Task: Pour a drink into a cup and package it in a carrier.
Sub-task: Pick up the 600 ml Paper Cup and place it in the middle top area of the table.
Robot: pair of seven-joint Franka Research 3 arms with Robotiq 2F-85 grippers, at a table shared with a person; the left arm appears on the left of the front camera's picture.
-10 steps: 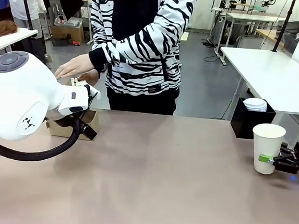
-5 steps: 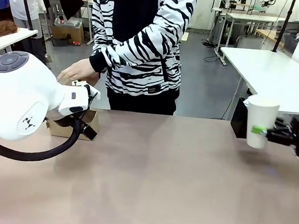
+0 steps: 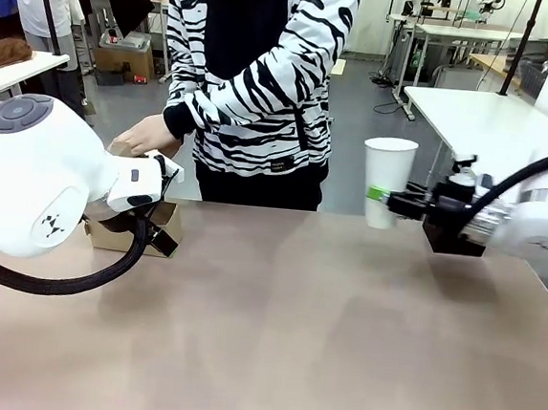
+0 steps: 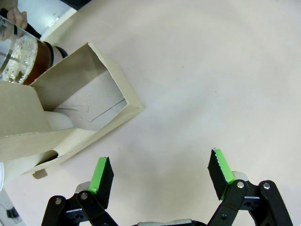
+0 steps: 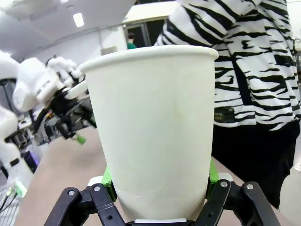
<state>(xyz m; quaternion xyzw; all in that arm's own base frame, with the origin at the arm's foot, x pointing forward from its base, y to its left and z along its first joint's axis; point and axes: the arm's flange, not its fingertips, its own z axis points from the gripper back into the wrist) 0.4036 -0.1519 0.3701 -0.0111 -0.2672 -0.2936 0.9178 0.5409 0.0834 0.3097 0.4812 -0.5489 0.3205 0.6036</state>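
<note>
One white paper cup (image 3: 388, 180) hangs upright in the air above the far right part of the table (image 3: 293, 322). Its mouth faces up and its long axis is vertical. It is plain and unprinted, with a rolled rim, and tapers toward the base; what is inside cannot be seen. The right gripper (image 3: 382, 194) pinches it low on the wall. In the right wrist view the green pads (image 5: 107, 181) press against the cup's two sides just above its base.

At the far left of the table sits the brown cardboard carrier (image 3: 108, 237), partly hidden by the left arm. Seen from the left wrist, it lies flat on the tabletop with its open side up. Its long edge runs diagonally across that picture, from lower left to upper right, and one plain-walled pocket shows beside a taller cardboard panel. The left gripper (image 4: 159, 161) hovers over bare tabletop just beside the carrier, fingers spread wide and holding nothing.

Just past the carrier stands a glass jug (image 4: 21, 54) with brown liquid in it. The person's hand (image 3: 146, 134) is over that spot.
</note>
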